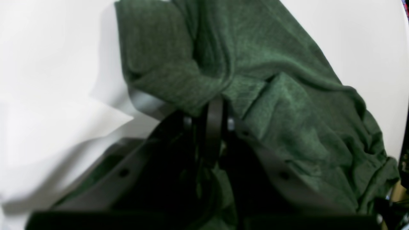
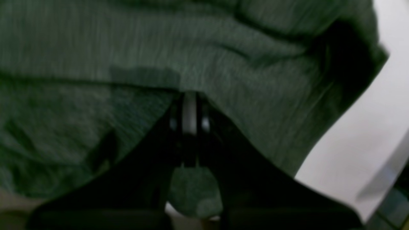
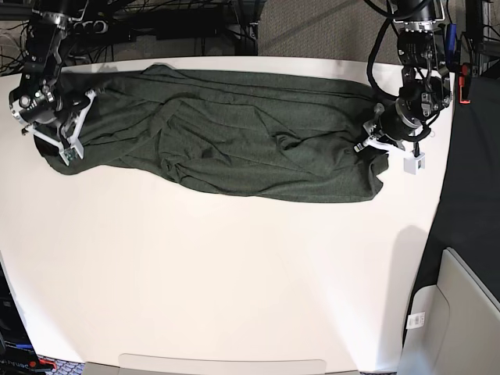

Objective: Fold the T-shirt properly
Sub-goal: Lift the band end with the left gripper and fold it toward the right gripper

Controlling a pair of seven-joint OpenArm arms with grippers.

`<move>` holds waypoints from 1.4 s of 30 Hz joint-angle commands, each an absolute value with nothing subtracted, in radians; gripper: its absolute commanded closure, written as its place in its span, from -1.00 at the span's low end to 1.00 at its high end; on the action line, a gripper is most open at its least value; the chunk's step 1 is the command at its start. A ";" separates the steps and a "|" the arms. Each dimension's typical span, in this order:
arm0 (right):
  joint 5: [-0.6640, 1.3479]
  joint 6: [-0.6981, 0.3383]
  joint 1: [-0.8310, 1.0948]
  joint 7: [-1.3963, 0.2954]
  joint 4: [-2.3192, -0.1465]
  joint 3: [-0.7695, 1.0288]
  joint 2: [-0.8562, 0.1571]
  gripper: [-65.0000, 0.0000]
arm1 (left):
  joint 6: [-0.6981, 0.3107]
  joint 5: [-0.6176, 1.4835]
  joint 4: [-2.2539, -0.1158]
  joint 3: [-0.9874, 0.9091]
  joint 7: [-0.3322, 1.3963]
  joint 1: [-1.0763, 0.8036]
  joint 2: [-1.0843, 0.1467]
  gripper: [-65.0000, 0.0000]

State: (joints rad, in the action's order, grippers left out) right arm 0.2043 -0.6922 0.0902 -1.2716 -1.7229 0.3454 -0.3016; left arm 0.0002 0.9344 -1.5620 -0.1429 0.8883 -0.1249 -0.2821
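The dark olive-green T-shirt (image 3: 226,137) lies stretched in a long wrinkled band across the far half of the white table (image 3: 234,273). My left gripper (image 3: 373,134) is shut on the shirt's right end; in the left wrist view the gripper (image 1: 215,103) has bunched cloth (image 1: 271,95) pinched between its closed fingers. My right gripper (image 3: 56,139) is shut on the shirt's left end; in the right wrist view the gripper (image 2: 190,95) has its fingers closed with fabric (image 2: 127,64) filling most of the frame.
Cables and dark equipment (image 3: 156,23) sit behind the table's far edge. A grey bin (image 3: 461,312) stands at the lower right, beyond the table's right edge. White tabletop shows beside the cloth in both wrist views.
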 commanded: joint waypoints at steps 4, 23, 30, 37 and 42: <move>0.214 -0.698 0.041 -1.231 -1.633 0.303 -0.280 1.00 | -0.010 0.949 -1.600 -0.145 0.875 -0.113 -0.295 1.00; 0.220 -0.698 0.097 -1.330 -1.814 0.297 -0.252 1.00 | -0.010 0.954 -1.853 -0.143 0.886 -0.117 -0.263 1.00; 0.222 -0.698 0.117 -1.331 -1.923 0.305 -0.251 1.00 | -0.010 1.007 -1.891 -0.137 0.888 -0.122 -0.213 1.00; 0.222 -0.698 0.093 -1.330 -1.925 0.308 -0.248 1.00 | -0.010 1.063 -1.896 -0.082 0.889 -0.124 -0.113 1.00; 0.222 -0.698 0.079 -1.330 -1.925 0.308 -0.246 1.00 | -0.010 1.055 -1.891 0.016 0.889 -0.120 -0.047 1.00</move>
State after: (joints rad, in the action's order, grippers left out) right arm 0.2157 -0.6964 0.0975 -1.3392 -1.9083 0.3027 -0.2348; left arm -0.0002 1.0328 -1.8744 0.0196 0.9035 -0.1356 -0.0418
